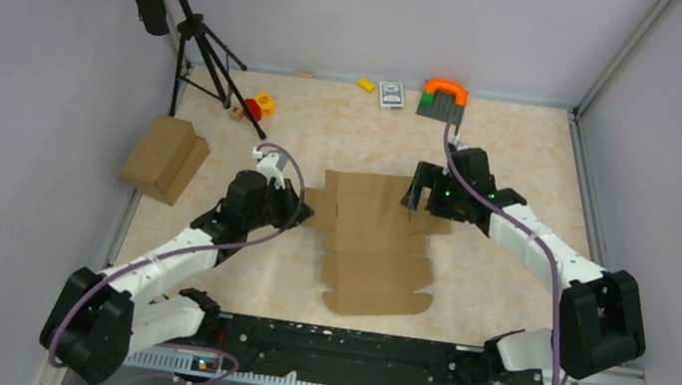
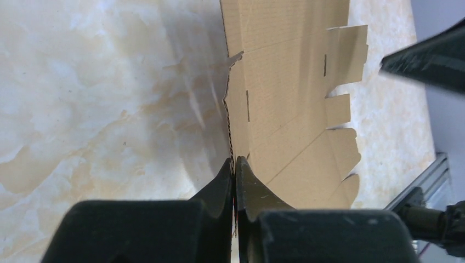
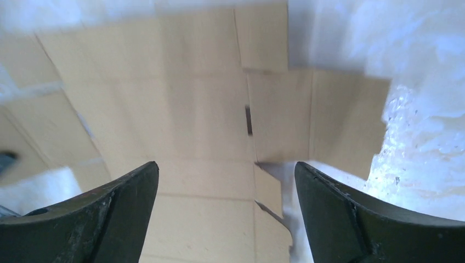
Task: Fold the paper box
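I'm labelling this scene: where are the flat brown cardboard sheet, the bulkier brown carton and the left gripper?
Flat brown cardboard sheet (image 1: 379, 248): top external view, its centre panel.
Bulkier brown carton (image 1: 163, 160): top external view, its top face.
Left gripper (image 2: 234, 161): left wrist view, fingertips pinched on the sheet's edge.

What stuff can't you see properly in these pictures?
1. Top view: the tips of the left hand are hidden under its own wrist where it meets the flat brown cardboard sheet.
2. Right wrist view: blurred, and the open right hand and the bottom edge cut off the sheet.
3. Top view: the small dark printed card by the far wall is too small to read.
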Robot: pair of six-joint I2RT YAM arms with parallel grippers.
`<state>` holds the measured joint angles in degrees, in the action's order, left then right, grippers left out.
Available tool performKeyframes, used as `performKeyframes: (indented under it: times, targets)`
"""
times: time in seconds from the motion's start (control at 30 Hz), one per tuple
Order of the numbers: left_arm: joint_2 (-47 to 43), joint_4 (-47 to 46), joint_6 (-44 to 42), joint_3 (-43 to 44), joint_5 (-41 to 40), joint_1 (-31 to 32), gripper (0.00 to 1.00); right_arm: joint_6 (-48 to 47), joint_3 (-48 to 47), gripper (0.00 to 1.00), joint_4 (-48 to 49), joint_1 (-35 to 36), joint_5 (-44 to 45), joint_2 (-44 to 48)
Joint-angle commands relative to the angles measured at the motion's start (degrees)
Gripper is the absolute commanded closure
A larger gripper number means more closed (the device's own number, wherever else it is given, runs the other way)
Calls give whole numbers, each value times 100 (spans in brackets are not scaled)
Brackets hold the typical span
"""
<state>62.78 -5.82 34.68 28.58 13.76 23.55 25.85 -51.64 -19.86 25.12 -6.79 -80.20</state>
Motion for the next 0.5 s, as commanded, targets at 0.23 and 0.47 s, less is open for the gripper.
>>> performKeyframes:
  times: [0.23,0.47]
  targets:
    - [-1750,-622,-948,-1129,-1285,764,100,2614,-474,5,596,37,-220,1039]
    - [-2325,-1081,-1470,-1584,-1756,1309,100,4557,-1108,4,-431,519,518,562]
